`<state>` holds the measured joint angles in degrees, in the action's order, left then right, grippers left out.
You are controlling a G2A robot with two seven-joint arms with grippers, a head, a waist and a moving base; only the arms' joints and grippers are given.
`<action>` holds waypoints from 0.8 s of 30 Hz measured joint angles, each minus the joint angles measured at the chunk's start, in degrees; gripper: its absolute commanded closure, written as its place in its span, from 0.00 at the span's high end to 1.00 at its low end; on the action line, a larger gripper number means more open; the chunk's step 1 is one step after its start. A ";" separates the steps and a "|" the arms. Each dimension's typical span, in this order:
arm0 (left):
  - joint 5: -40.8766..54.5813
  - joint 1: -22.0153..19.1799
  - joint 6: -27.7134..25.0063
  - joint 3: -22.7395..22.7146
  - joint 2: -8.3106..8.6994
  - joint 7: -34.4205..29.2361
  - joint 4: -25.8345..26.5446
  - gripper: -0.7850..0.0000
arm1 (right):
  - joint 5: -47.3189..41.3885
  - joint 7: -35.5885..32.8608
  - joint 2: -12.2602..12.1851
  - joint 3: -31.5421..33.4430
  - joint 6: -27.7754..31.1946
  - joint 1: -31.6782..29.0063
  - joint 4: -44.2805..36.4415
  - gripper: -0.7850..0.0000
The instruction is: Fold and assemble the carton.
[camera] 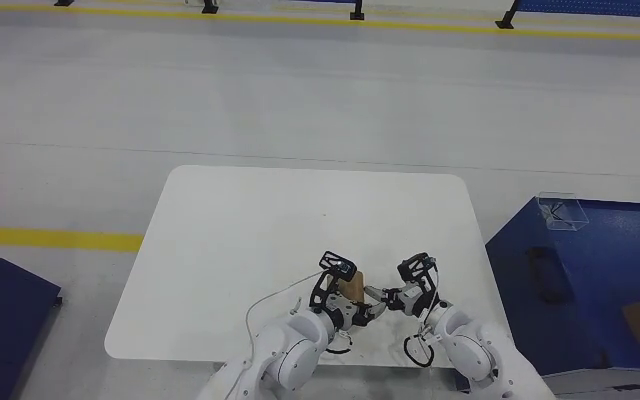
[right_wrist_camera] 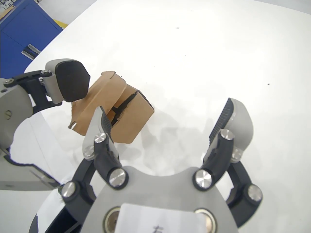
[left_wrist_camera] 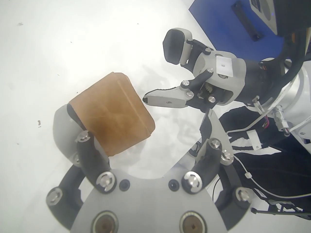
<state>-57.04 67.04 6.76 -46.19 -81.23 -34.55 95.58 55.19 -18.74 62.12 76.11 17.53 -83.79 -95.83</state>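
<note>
A small brown carton (camera: 352, 287) stands on the white table (camera: 300, 220) near its front edge, partly folded, with one flap sticking up and a split seam on its end (right_wrist_camera: 121, 107). My left gripper (left_wrist_camera: 136, 120) is open and straddles the carton (left_wrist_camera: 111, 112); one of its fingers (left_wrist_camera: 65, 124) lies against the carton's side, and its black pad (right_wrist_camera: 70, 81) meets the raised flap. My right gripper (right_wrist_camera: 167, 115) is open beside the carton, with one fingertip (left_wrist_camera: 148, 99) almost touching the carton's edge and nothing held between its fingers.
A blue cabinet (camera: 560, 280) stands just off the table's right edge, with a small clear box (camera: 558, 208) on top. Both arms crowd the front edge, and the far table surface (camera: 320, 200) is bare. A yellow line (camera: 70, 239) marks the floor on the left.
</note>
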 measured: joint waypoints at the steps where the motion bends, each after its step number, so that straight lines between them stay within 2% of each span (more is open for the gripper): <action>1: 0.00 0.08 0.00 -0.06 -0.02 0.03 0.00 1.00 | 0.38 0.17 0.07 -0.34 -0.27 0.09 0.13 1.00; 24: -0.67 0.89 -0.87 -0.52 -0.37 -0.82 -0.24 1.00 | 4.18 0.38 1.02 -4.00 -3.07 2.56 3.48 1.00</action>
<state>-57.71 67.93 5.88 -46.71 -81.60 -35.37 95.34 59.37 -18.36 63.14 72.10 14.46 -81.23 -92.35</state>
